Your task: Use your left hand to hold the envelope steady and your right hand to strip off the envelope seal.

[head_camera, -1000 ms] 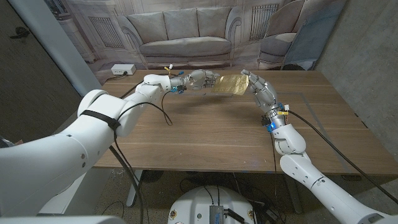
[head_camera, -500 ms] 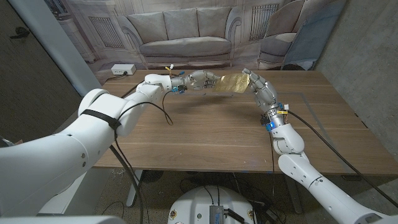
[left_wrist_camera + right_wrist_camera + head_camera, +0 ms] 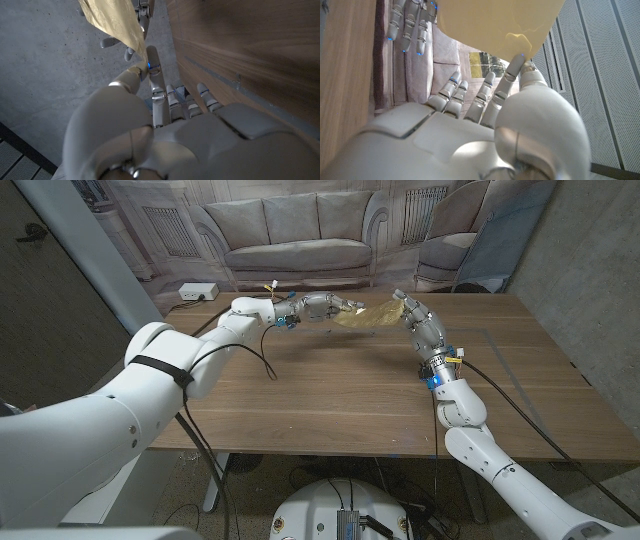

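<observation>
**Q:** What have your 2 hands actually got right now?

**A:** I'm driving this remotely, so going by the cameras. The left hand (image 3: 322,307) is pinching 1 end of the envelope (image 3: 366,315) between thumb and a finger; you can see the pinch close up in the left wrist view, left hand (image 3: 150,130) with the gold edge of the envelope (image 3: 117,22) caught at the fingertips. The right hand (image 3: 418,320) has the other end, and in the right wrist view the right hand (image 3: 485,125) has its thumb pressed up against the envelope (image 3: 495,25). So both are closed on it, and it hangs in the air between them over the far side of the table (image 3: 330,395), not lying on it.

**Q:** How's it going to behave when you pull the seal?

**A:** My guess: very light, thin and floppy. It looks shiny gold, maybe foil or glossy paper, so probably slick under the pads and easy to crease or tear. It sags and twists between the 2 grips. I'd keep the left pinch firm near the edge and have the right take just the strip, not the body. I can't make out the seal strip itself in any view.
</observation>
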You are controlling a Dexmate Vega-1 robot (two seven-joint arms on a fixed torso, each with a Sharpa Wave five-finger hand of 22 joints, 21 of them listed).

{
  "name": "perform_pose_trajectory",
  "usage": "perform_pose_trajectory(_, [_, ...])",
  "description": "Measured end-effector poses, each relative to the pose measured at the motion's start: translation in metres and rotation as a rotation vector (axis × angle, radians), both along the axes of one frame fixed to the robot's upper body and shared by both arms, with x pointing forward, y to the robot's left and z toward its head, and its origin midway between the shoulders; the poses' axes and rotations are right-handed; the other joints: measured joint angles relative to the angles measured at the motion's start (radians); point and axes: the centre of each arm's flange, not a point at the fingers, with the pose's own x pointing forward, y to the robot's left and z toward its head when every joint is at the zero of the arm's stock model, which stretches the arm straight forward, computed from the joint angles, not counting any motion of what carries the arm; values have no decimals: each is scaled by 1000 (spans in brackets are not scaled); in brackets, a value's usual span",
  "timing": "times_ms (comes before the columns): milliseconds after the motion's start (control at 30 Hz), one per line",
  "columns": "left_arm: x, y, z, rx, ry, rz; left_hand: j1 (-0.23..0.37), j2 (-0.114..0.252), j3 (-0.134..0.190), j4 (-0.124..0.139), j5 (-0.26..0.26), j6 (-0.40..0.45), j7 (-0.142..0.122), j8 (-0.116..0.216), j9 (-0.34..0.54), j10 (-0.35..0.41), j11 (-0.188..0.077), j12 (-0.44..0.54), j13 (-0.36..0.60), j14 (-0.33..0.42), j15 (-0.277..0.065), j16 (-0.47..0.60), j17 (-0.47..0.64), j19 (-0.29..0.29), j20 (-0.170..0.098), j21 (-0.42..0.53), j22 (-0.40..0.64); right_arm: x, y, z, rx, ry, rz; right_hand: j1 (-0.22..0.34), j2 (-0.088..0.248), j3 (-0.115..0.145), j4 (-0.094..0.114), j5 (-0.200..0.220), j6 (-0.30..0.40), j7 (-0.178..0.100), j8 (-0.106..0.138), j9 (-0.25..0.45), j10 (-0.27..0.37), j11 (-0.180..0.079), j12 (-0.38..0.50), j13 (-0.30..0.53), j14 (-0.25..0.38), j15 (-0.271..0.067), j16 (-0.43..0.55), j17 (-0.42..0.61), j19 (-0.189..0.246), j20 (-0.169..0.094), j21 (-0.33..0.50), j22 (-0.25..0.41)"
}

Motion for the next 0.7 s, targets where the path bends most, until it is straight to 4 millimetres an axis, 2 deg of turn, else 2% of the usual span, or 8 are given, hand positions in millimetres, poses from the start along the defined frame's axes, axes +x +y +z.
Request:
perform_pose_trajectory(100, [0, 1, 0, -22, -9, -3, 8, 8, -2, 10, -1, -2, 1, 4, 13, 5, -5, -2, 0, 12, -1, 5, 4, 9, 5, 6, 0, 2, 0, 0, 3, 9, 2, 4, 4, 0, 0, 0, 0, 0, 0, -2, 0, 0, 0, 5, 0, 0, 2, 0, 0, 0, 2, 0])
perform_pose_trajectory(200, [-1, 2, 1, -50, -20, -8, 11, 11, -3, 14, -2, -15, -3, 4, 23, 5, -5, -5, 2, 13, -2, 9, 7, 9, 6, 9, 0, 3, 0, -1, 1, 18, -4, 9, 9, -14, -3, -1, -18, 1, -33, -29, -11, 8, -1, 5, 12, -4, 4, 2, 19, 15, 17, -2])
perform_pose_trajectory(233, [-1, 2, 0, -59, -19, -9, 11, 11, -1, 15, -6, -17, -5, 4, 26, 5, -5, -5, 4, 13, -2, 8, 10, 11, 3, 10, 0, 3, -1, -1, 1, 17, -4, 6, 9, -28, 1, -4, -60, 2, -57, -44, -27, 17, -8, 5, 14, -4, 4, 3, 29, 26, 20, -3])
perform_pose_trajectory(300, [-1, 3, 0, -90, -24, -8, 14, 14, -4, 23, -9, -23, -10, 8, 33, 5, -5, -5, 5, 13, -2, 9, 11, 12, 2, 9, 0, 5, 0, -2, -12, 36, -15, -34, -6, -54, 13, -4, -182, 12, -126, -80, -65, 58, -20, 5, 14, -4, 4, 7, 23, 59, 23, -7])
perform_pose_trajectory(400, [-1, 5, -1, -118, -26, -7, 14, 14, -4, 23, -9, -26, -11, 14, 42, -1, -11, -12, 5, 16, -5, 9, 16, 16, -2, 9, 0, 7, -1, -4, -14, 54, -24, -85, -19, -81, 31, -3, -362, 46, -224, -119, -127, 123, -30, 5, 14, -4, 4, 12, 9, 89, 23, -7])
perform_pose_trajectory(467, [-1, 7, -1, -143, -31, -6, 14, 14, -4, 27, -9, -31, -12, 23, 51, -4, -14, -16, 9, 16, -5, 9, 19, 16, -2, 9, 0, 8, -1, -6, -11, 69, -33, -106, -21, -93, 38, 1, -440, 60, -266, -135, -154, 150, -38, 5, 7, -3, 4, 12, 0, 97, 23, -11])
perform_pose_trajectory(600, [-1, 10, -2, -184, -36, -6, 14, 14, -3, 30, -9, -34, -13, 29, 64, -8, -18, -16, 9, 12, -9, 8, 21, 15, -2, 9, 0, 10, -3, -10, -2, 99, -47, -133, -26, -105, 50, 0, -493, 81, -298, -148, -173, 181, -38, 5, 2, -2, 4, 12, -9, 106, 23, -12])
perform_pose_trajectory(700, [-1, 14, -2, -215, -44, -5, 7, 24, -3, 30, -9, -35, -12, 35, 70, -9, -18, -16, 14, 12, -9, 8, 25, 12, -5, 9, 0, 11, -5, -12, 6, 114, -64, -140, -21, -109, 54, 0, -507, 95, -309, -152, -186, 193, -38, 5, -2, 2, 4, 12, -15, 112, 23, -12])
